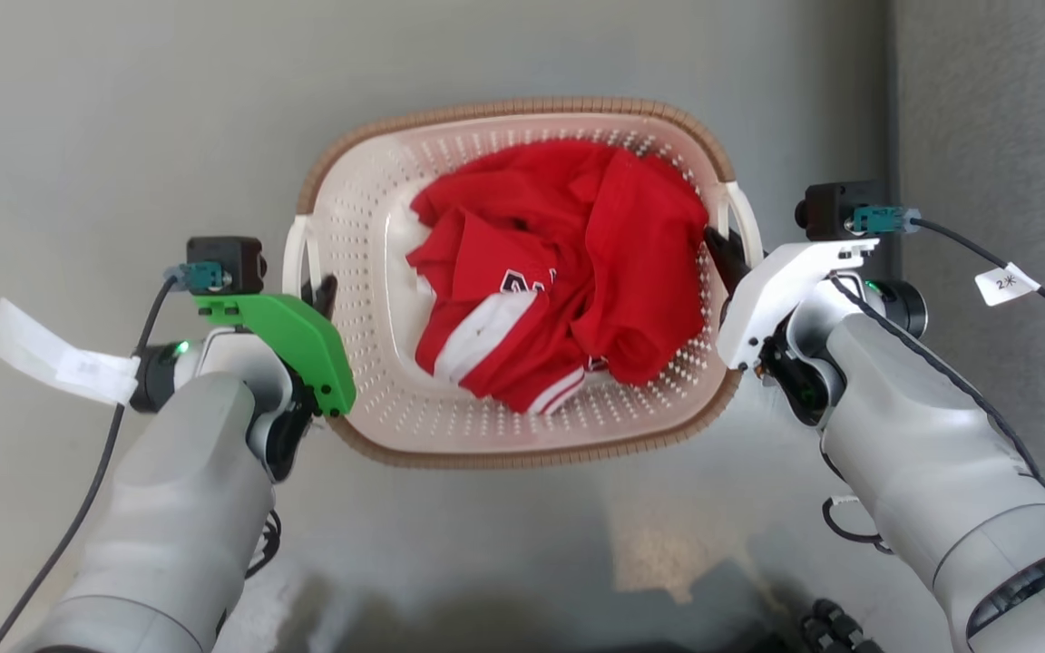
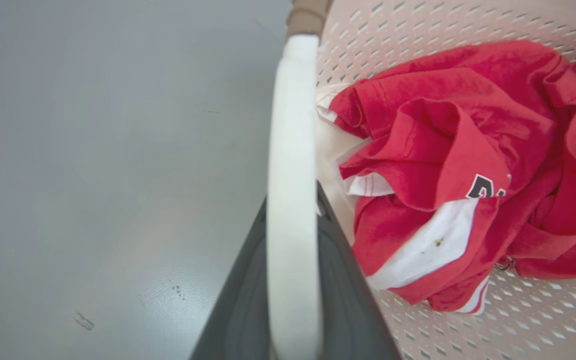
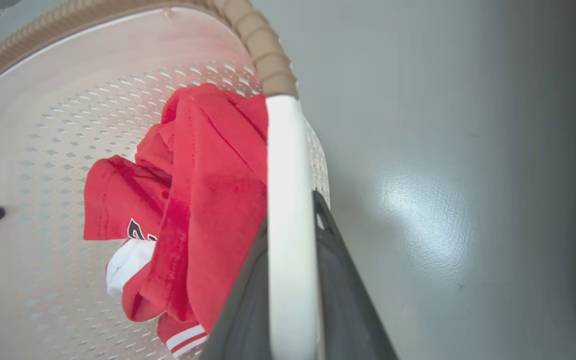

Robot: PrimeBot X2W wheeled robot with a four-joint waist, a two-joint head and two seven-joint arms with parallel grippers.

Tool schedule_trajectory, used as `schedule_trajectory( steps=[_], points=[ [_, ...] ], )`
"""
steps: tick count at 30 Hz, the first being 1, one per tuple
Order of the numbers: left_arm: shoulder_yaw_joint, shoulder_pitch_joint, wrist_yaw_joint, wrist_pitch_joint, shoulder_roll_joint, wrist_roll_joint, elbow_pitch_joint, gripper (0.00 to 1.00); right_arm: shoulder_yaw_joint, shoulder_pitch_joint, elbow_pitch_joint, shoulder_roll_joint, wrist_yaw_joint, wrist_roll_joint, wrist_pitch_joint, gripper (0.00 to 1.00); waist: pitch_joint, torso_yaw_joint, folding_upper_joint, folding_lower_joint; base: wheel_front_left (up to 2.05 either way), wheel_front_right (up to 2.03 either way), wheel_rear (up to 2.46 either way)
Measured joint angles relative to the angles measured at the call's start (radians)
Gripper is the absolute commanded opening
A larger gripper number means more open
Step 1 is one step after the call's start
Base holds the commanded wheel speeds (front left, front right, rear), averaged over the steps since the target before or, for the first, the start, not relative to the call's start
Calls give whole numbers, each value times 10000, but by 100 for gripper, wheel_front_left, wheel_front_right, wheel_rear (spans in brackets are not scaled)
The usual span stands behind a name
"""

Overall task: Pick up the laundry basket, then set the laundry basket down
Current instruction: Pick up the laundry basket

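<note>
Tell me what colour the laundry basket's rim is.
The laundry basket's rim is woven-look brown, clearest in the head view.

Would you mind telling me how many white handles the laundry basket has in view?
2. One handle is on the laundry basket's left side, between the left gripper's fingers; the other handle is on its right side, between the right gripper's fingers.

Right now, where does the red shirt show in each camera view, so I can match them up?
Head view: red shirt at centre, inside the laundry basket.
Left wrist view: red shirt on the right, past the white left handle.
Right wrist view: red shirt left of centre, beside the white right handle.
Shared landmark: the basket's brown rim.
</note>
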Motion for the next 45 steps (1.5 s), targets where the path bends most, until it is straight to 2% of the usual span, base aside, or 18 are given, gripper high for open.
schedule_trajectory(
  steps=[21, 37, 45],
  points=[
    [-646, 1608, 0, 771, -12, -982, 313, 0, 1152, 1136, 293, 0, -8, 1156, 1722, 0, -2974, -88, 0, -1, 0, 0, 0],
    [-1181, 3121, -2, 1342, -19, -1689, 474, 0, 1962, 2569, 330, 0, -10, 1956, 2744, 0, -5260, -238, 0, -1, 0, 0, 0],
    [-1256, 3299, 0, 1801, -12, -2050, 472, 0, 2232, 2645, 311, -50, -13, 2207, 3208, 0, -6136, -350, 0, -1, 0, 0, 0]
  ],
)
